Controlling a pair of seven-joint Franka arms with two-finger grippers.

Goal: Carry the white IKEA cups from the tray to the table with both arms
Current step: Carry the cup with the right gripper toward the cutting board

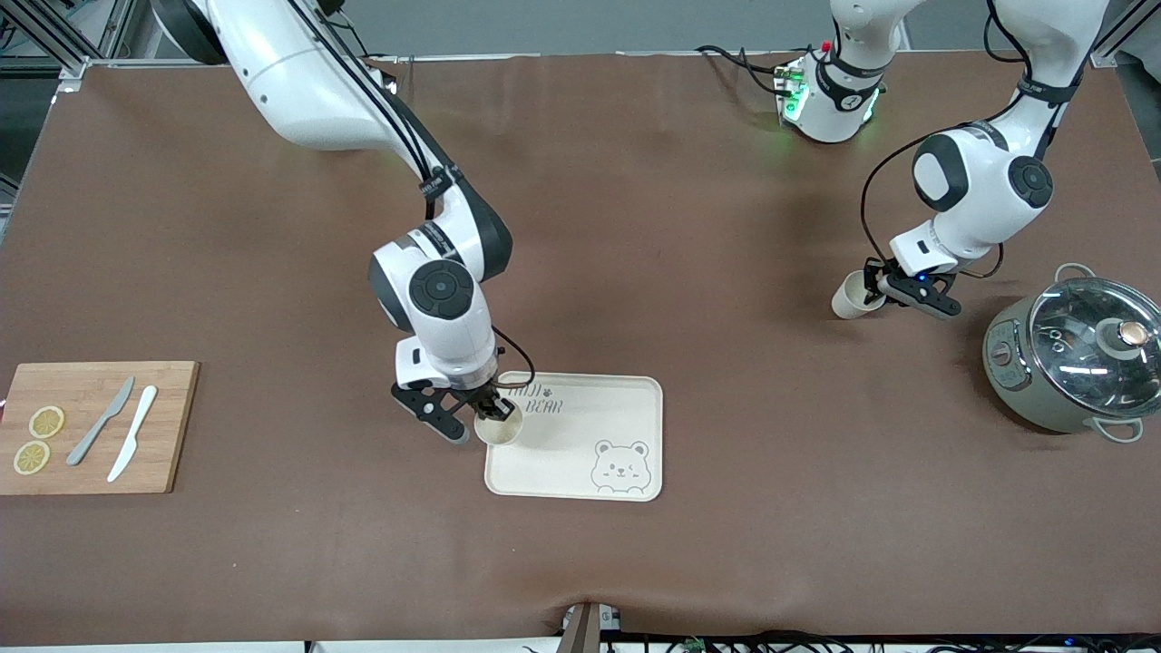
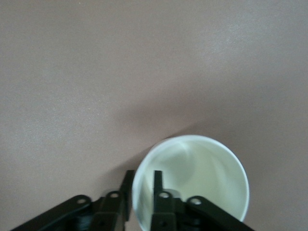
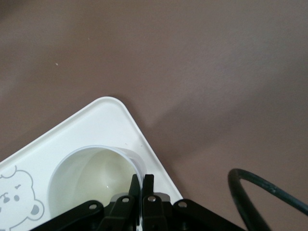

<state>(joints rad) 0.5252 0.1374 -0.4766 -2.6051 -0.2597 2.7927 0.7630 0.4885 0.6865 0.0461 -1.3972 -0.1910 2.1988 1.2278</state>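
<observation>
1. The right end effector [image 1: 490, 410] is over the tray [image 1: 626, 399], at the tray's end toward the right arm's end of the desk [image 1: 635, 227]. Its fingers are pressed together on the rim of a white cup [image 1: 501, 430]; in the right wrist view one finger [image 3: 134, 185] is inside the cup [image 3: 91, 178] and the other outside.
2. That cup stands upright, mouth up, near the tray's edge [image 3: 120, 110]. Whether its base touches the tray surface cannot be told.
3. The tray carries a bear drawing [image 1: 620, 466] at its corner nearest the front camera.
4. The left end effector [image 1: 878, 288] is over bare desk, toward the left arm's end, beside the pot [image 1: 1075, 358].
5. Its fingers straddle the wall of the second cup [image 1: 851, 296], one finger [image 2: 158, 185] inside and one outside. They are loosening their hold on it.
6. The second cup [image 2: 192, 178] stands upright, mouth up. It lies well apart from the tray.
7. A cutting board [image 1: 95, 426] sits at the right arm's end, bearing two knives [image 1: 118, 431] and two lemon slices [image 1: 39, 439].
</observation>
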